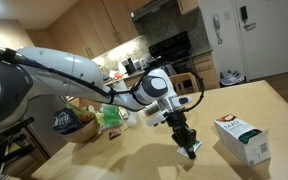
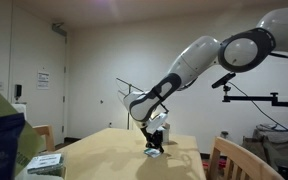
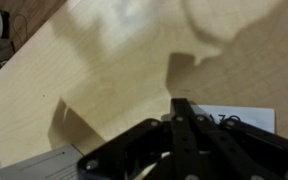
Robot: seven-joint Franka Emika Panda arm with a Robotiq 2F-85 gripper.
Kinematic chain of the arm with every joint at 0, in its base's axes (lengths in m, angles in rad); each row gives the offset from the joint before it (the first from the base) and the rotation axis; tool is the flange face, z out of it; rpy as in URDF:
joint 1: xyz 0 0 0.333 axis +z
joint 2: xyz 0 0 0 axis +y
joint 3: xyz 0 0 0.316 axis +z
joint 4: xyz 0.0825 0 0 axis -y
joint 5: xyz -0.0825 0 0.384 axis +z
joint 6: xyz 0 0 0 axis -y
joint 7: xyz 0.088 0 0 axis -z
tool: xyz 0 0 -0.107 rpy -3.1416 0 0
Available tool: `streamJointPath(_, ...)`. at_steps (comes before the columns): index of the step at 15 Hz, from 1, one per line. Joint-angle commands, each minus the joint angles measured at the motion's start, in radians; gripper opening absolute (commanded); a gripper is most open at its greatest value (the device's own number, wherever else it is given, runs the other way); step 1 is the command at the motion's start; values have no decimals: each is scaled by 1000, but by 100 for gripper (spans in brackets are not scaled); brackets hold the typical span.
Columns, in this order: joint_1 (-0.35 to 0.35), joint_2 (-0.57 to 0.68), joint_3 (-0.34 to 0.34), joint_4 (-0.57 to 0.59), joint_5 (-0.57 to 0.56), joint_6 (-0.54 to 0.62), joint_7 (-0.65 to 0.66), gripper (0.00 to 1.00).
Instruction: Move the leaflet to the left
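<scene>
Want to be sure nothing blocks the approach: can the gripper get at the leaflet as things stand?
Probably yes. The gripper is low over the table with the leaflet right at its fingertips, nothing between them. The carton box stands apart to one side.

The surface looks like smooth pale wood with a soft sheen. The leaflet is white paper. The end effector is matt black.
</scene>
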State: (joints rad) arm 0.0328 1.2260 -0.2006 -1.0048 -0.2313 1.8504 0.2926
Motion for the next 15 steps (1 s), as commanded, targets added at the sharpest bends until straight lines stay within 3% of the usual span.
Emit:
streamJointPath(1, 16, 19, 10, 36, -8, -41, -32, 0)
streamJointPath(15, 113, 33, -5, 54, -81, -132, -13, 0)
